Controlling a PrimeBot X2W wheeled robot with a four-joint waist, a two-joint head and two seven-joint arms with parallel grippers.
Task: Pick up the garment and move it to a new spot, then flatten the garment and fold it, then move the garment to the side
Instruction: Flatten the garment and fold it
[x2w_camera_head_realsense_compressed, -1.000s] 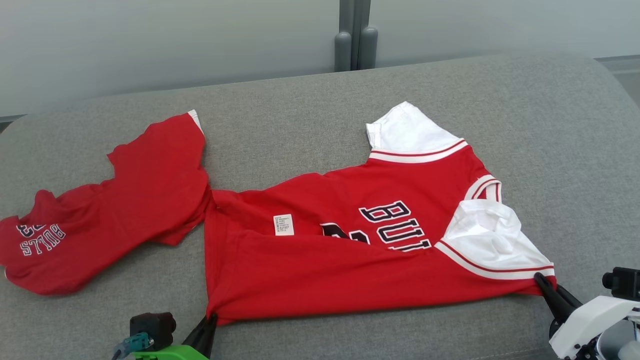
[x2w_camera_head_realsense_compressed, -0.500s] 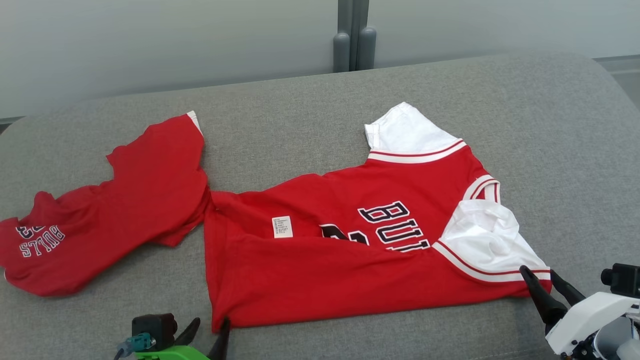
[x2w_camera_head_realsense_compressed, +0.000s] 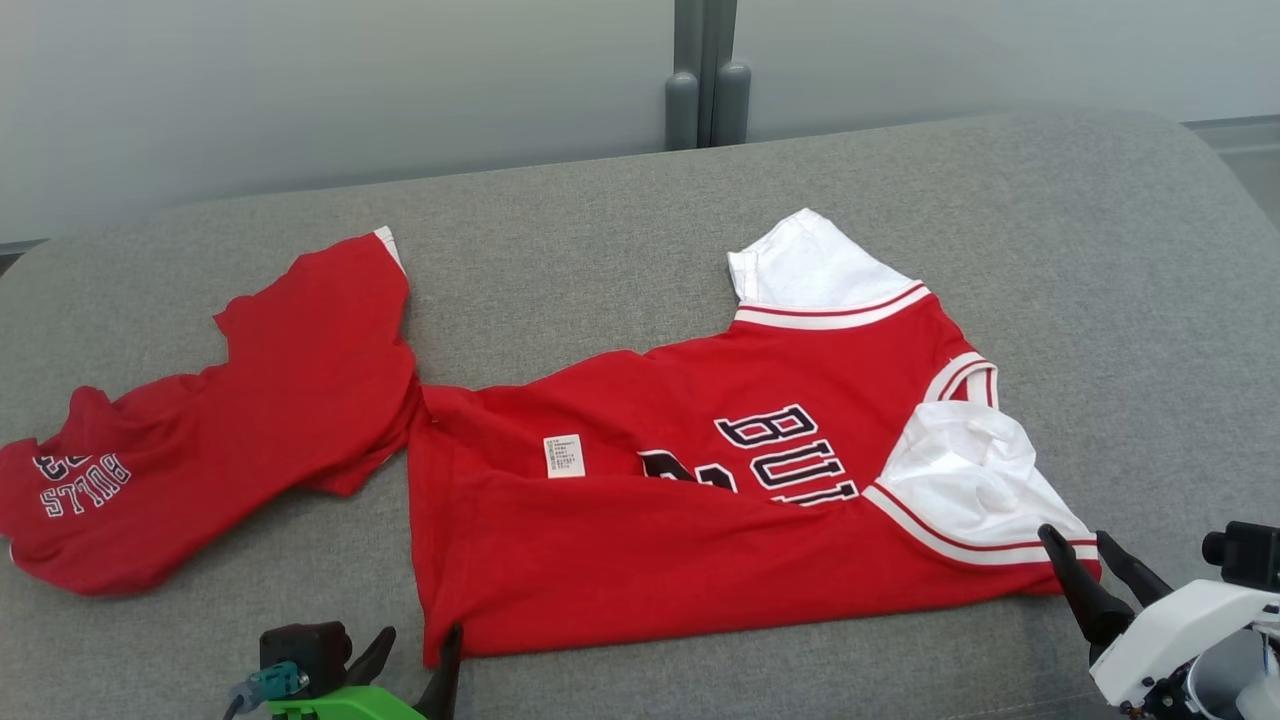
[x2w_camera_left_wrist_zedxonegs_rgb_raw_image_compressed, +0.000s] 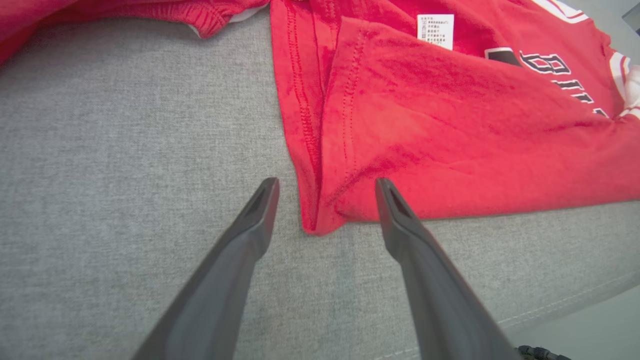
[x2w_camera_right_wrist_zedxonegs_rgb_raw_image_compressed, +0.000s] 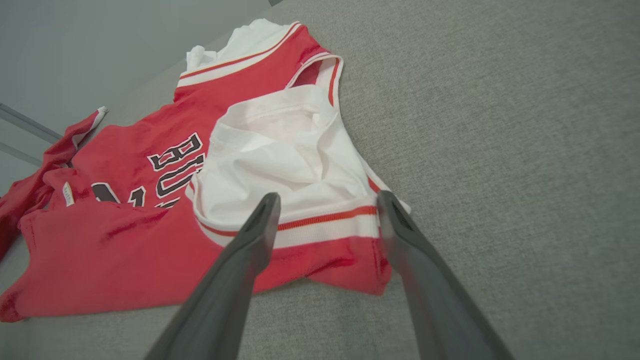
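The garment (x2w_camera_head_realsense_compressed: 700, 520) is a red jersey with white sleeves and dark lettering, lying spread on the grey cushion (x2w_camera_head_realsense_compressed: 600, 240) with its near part doubled over. My left gripper (x2w_camera_head_realsense_compressed: 420, 642) stands open at its near left corner. In the left wrist view the left gripper (x2w_camera_left_wrist_zedxonegs_rgb_raw_image_compressed: 326, 184) straddles that corner of the garment (x2w_camera_left_wrist_zedxonegs_rgb_raw_image_compressed: 450, 125), which lies loose on the cushion. My right gripper (x2w_camera_head_realsense_compressed: 1073, 536) is open at the near right corner by the white sleeve. In the right wrist view the right gripper (x2w_camera_right_wrist_zedxonegs_rgb_raw_image_compressed: 328, 197) spans the striped sleeve hem of the garment (x2w_camera_right_wrist_zedxonegs_rgb_raw_image_compressed: 125, 235).
A second red piece of clothing (x2w_camera_head_realsense_compressed: 220, 430) with white lettering lies crumpled at the cushion's left, touching the jersey's far left corner. The cushion's front edge (x2w_camera_left_wrist_zedxonegs_rgb_raw_image_compressed: 550, 305) runs just below the jersey's near edge. A pale wall and a grey post (x2w_camera_head_realsense_compressed: 705, 90) stand behind.
Both grippers have opened and let go of the garment's near corners. The near edge has dropped flat onto the cushion and drawn back slightly.
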